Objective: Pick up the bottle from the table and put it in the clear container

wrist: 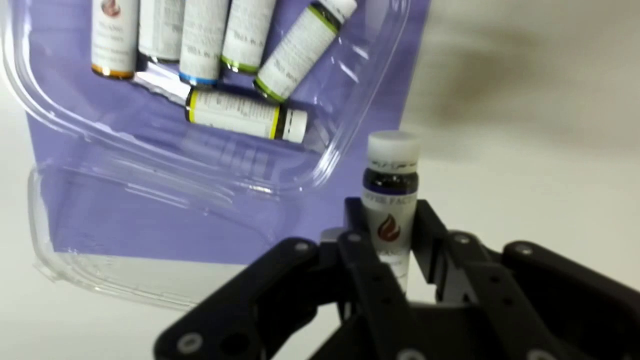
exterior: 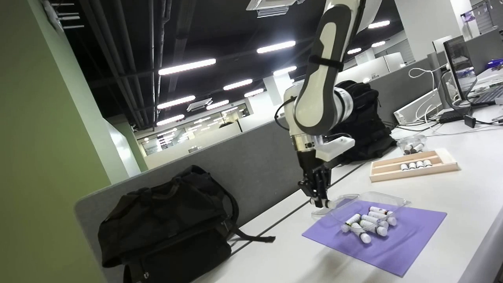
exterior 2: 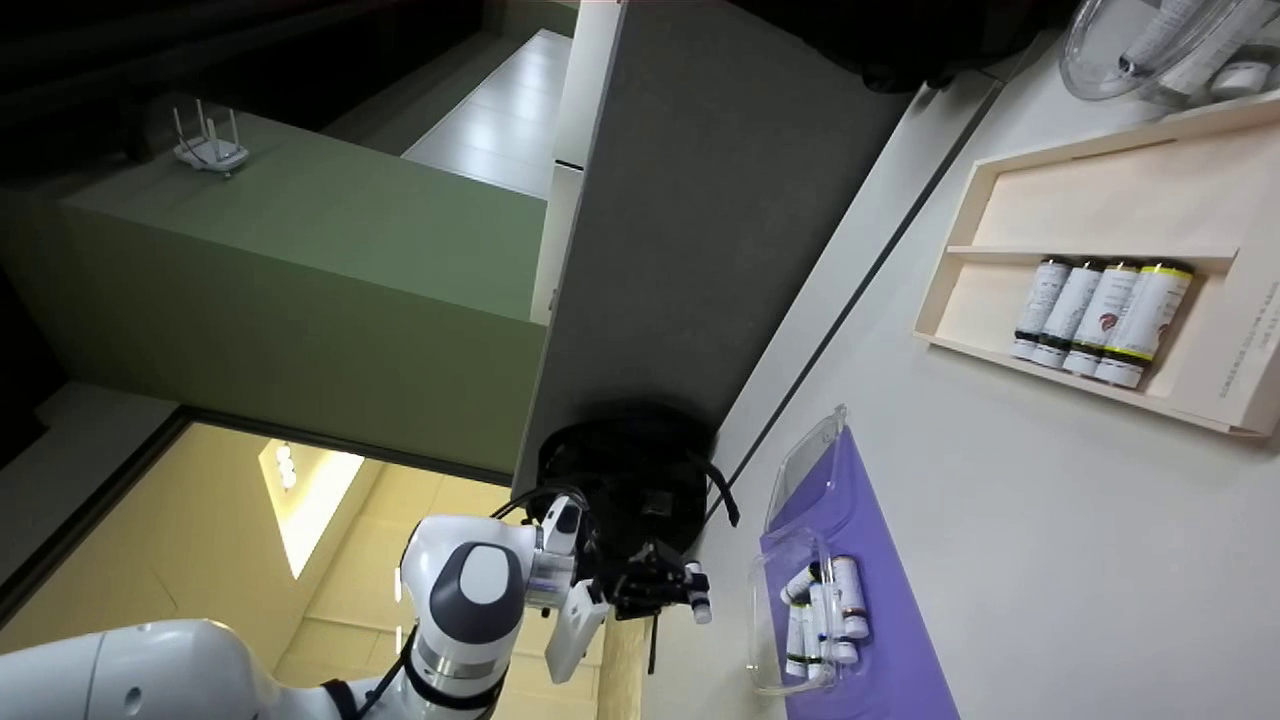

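Observation:
My gripper [wrist: 386, 220] is shut on a small bottle [wrist: 390, 197] with a white cap, dark neck and white label with a red flame. The bottle also shows at the fingertips in both exterior views [exterior: 330, 204] [exterior 2: 700, 610]. The gripper [exterior: 320, 201] holds it above the table, beside the clear container. The clear container [wrist: 260, 188] lies on a purple sheet, with several similar bottles inside. It also shows in both exterior views [exterior: 387, 195] [exterior 2: 756, 640]. In the wrist view the held bottle is just outside the container's corner; its lower end is partly hidden by the fingers.
The container's clear lid [wrist: 115, 292] lies open beside it, partly on the purple sheet [exterior: 416, 232]. A wooden tray [exterior 2: 1080, 170] holds several bottles. Another clear tub [exterior: 417, 140] stands behind it. Black bags [exterior: 173, 228] and a grey partition [exterior: 259, 169] line the table's back.

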Robot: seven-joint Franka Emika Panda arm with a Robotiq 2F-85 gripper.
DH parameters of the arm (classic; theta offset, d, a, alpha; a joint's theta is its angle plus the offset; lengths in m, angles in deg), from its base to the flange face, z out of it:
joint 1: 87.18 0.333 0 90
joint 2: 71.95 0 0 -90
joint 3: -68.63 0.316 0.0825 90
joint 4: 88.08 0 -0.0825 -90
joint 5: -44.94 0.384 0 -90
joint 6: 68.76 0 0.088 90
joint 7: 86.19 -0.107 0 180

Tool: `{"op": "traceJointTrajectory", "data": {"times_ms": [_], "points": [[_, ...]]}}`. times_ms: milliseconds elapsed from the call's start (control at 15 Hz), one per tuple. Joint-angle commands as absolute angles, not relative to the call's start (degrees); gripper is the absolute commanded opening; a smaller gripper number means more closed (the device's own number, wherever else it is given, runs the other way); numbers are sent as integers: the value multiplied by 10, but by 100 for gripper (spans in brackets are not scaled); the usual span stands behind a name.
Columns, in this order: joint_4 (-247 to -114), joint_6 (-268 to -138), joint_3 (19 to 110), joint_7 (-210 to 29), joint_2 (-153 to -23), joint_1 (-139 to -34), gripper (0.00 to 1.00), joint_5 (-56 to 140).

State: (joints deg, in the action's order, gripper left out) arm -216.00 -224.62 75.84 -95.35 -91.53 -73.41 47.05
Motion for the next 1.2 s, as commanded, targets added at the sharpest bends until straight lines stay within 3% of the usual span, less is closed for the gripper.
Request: {"op": "traceJointTrajectory", "data": {"times_ms": [0,400,933,1000,1133], "points": [[-2263,-2286,741,-992,-844,-732,7,453],[-2318,-2397,721,-985,-851,-754,7,462],[-2333,-2391,721,-977,-866,-776,7,485],[-2338,-2384,722,-976,-859,-778,52,488],[-2349,-2374,722,-975,-842,-780,58,492]]}}
